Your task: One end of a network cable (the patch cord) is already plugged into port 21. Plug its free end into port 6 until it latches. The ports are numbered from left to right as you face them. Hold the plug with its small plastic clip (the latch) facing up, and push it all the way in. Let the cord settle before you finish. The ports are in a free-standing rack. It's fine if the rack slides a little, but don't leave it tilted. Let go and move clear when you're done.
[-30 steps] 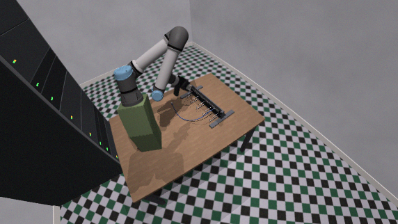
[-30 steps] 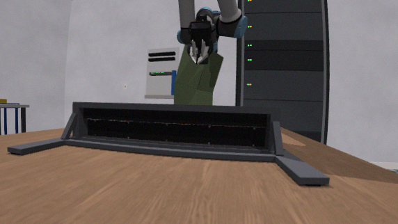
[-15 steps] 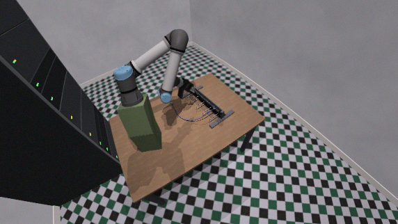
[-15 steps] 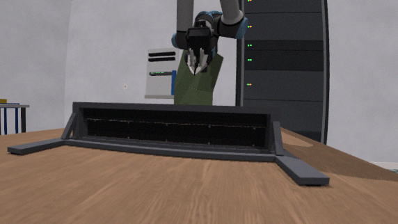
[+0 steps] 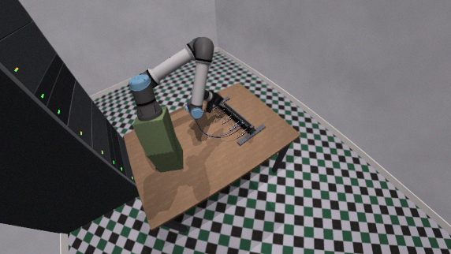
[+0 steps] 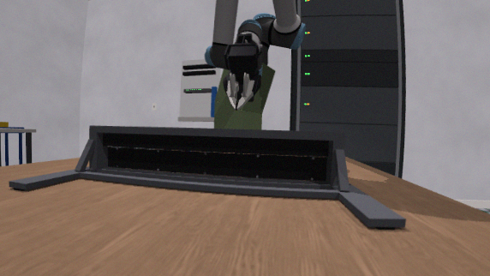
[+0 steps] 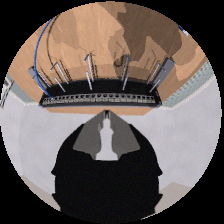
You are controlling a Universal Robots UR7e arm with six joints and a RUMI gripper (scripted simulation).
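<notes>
Closed gripper poised above rack

The gripper (image 5: 216, 101) (image 6: 236, 106) (image 7: 106, 110) is shut, fingertips together. The blue patch cord (image 5: 214, 136) (image 7: 36, 46) is looped across the table (image 5: 213, 169) (image 6: 214, 236) (image 7: 90, 20) between the pedestal (image 5: 159, 138) (image 6: 240, 117) and the port rack (image 5: 252, 135) (image 6: 214, 133) (image 7: 100, 104), which is set toward the table's far short edge.

Gripper (image 5: 214, 102) (image 6: 236, 107) (image 7: 106, 110) now lower vs 1 s ago, nearer rack (image 5: 255, 132) (image 6: 214, 133) (image 7: 100, 104); wrist joint (image 5: 196, 113) shifted rackward too.
</notes>
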